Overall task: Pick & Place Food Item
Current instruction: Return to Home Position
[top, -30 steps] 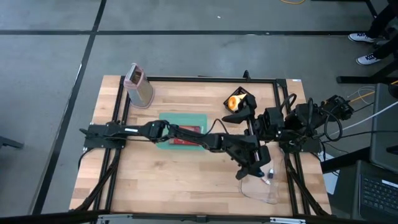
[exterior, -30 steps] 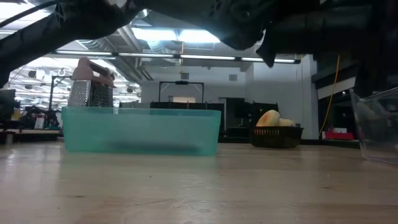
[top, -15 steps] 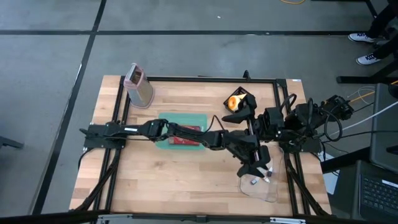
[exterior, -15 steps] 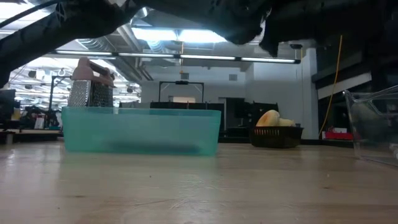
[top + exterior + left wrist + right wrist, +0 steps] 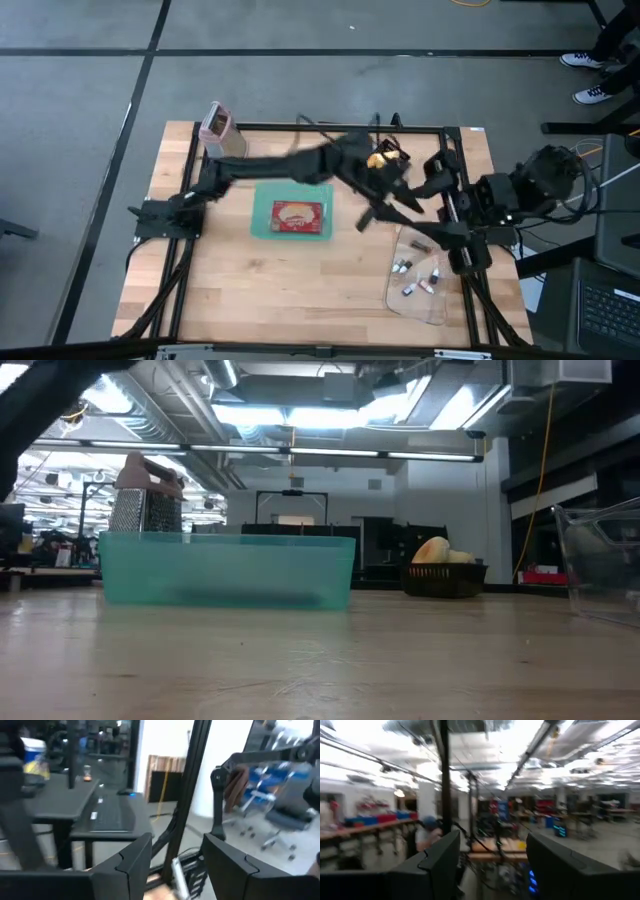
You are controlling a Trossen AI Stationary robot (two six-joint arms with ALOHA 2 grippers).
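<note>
The food item (image 5: 297, 216), a red and orange pack, lies flat in the green tray (image 5: 262, 228) at mid-table. My left gripper (image 5: 385, 210) hangs high over the table, right of the tray and near the black basket (image 5: 392, 150). In the left wrist view it (image 5: 176, 851) is open, with nothing between its fingers. My right gripper (image 5: 437, 183) waits raised at the table's right side. In the right wrist view it (image 5: 492, 847) is open and holds nothing. The low view shows the tray's wall (image 5: 228, 568) but neither gripper.
A clear container (image 5: 425, 305) with several small items (image 5: 412, 280) stands at the near right. The basket holds bread (image 5: 433, 550) at the far right. A metal grater (image 5: 218, 128) stands at the far left corner. Bare wood lies in front of the tray.
My left arm has swung up off the clear container and toward the table's far edge, rising high. The green tray, which the arm had covered, now shows in full, and so do the small items in the container. My right arm has drawn back a little toward the right.
</note>
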